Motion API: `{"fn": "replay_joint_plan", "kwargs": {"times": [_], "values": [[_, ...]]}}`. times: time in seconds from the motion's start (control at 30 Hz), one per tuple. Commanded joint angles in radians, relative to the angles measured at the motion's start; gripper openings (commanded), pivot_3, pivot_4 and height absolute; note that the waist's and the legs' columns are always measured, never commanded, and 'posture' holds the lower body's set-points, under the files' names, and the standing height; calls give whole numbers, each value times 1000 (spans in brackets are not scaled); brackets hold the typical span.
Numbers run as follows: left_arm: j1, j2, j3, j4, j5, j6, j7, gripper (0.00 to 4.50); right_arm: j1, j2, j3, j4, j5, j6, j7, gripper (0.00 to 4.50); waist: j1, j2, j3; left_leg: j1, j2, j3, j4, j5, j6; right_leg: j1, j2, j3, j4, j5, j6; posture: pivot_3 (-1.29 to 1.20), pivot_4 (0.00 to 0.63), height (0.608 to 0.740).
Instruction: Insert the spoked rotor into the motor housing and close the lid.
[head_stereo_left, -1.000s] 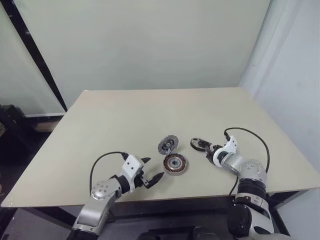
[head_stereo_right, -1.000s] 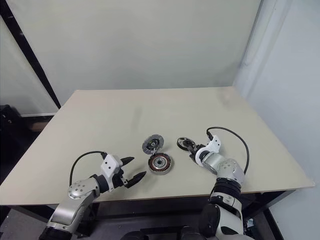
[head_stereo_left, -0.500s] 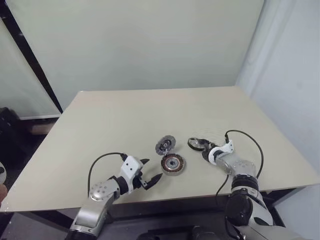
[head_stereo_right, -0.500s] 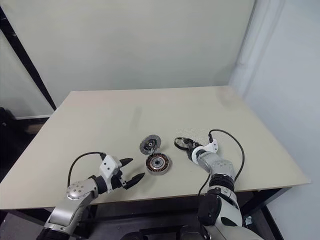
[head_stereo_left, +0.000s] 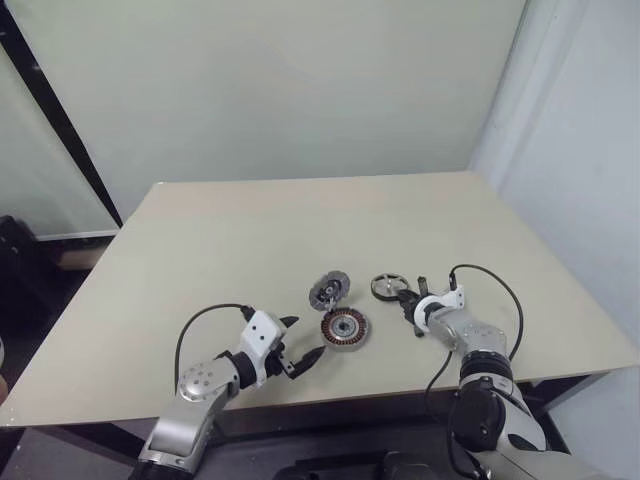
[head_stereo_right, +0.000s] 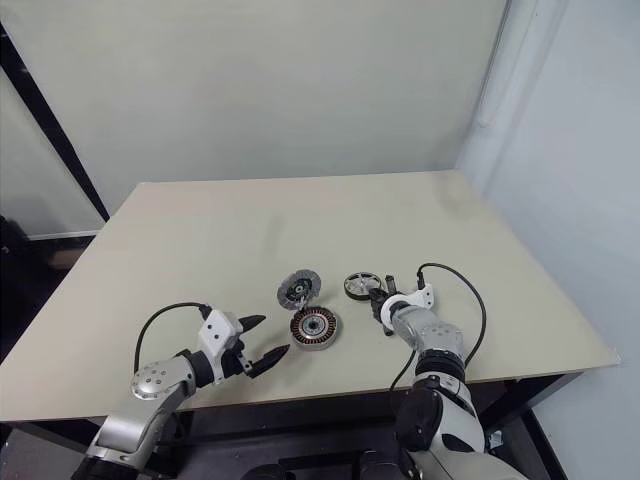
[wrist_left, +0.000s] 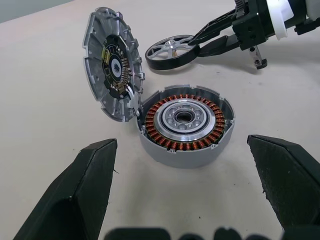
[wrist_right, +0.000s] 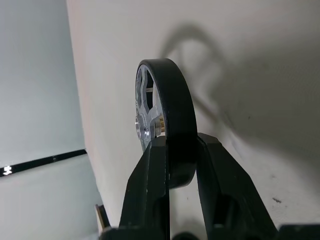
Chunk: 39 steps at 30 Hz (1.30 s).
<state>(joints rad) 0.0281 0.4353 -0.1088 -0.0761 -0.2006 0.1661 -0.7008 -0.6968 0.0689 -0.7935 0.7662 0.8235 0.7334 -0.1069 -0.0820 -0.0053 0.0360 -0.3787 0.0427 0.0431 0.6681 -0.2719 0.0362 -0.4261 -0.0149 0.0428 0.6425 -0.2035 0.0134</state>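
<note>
Right gripper (wrist_right: 172, 165): fingers clamped on the spoked rotor (wrist_left: 171, 51) rim, apparently just off the table (head_stereo_left: 200, 240).
Left gripper (wrist_left: 190, 195): fingers spread wide, empty.
Motor housing (wrist_left: 186, 123): between grippers; lid (wrist_left: 111, 83) upright, touching it.

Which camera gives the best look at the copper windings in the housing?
The left wrist view: the housing lies face up and close, its whole winding ring visible beside the raised lid. In the head views it is a small disc.
</note>
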Motion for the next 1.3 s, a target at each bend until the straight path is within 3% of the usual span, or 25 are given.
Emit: {"fn": "replay_joint_plan", "kwargs": {"times": [0.03,0.53,1.0,1.3], "values": [[-12,3,16,-33,-7,-9,0,4500,-14,1,2,-100,83,52,-1,392,0,0,0,0,0,0,0,0,0,0,0,0,0,0,0,0,0,740],[-31,12,28,-5,-13,-10,-17,4500,216,49,180,-651,228,450,-163,392,0,1,0,0,1,-1,-1,0,0,0,0,0,0,0,0,0,0,740],[-33,29,27,5,-13,6,-48,4500,314,129,253,-785,369,577,-270,392,0,1,0,0,1,-2,-1,0,0,-1,-1,0,-1,-1,-1,0,0,740],[-32,27,26,5,-11,3,-46,4500,346,142,347,-769,368,577,-274,392,0,1,0,0,1,-2,-1,0,0,-1,-1,0,-1,-1,-1,0,0,740]]}}
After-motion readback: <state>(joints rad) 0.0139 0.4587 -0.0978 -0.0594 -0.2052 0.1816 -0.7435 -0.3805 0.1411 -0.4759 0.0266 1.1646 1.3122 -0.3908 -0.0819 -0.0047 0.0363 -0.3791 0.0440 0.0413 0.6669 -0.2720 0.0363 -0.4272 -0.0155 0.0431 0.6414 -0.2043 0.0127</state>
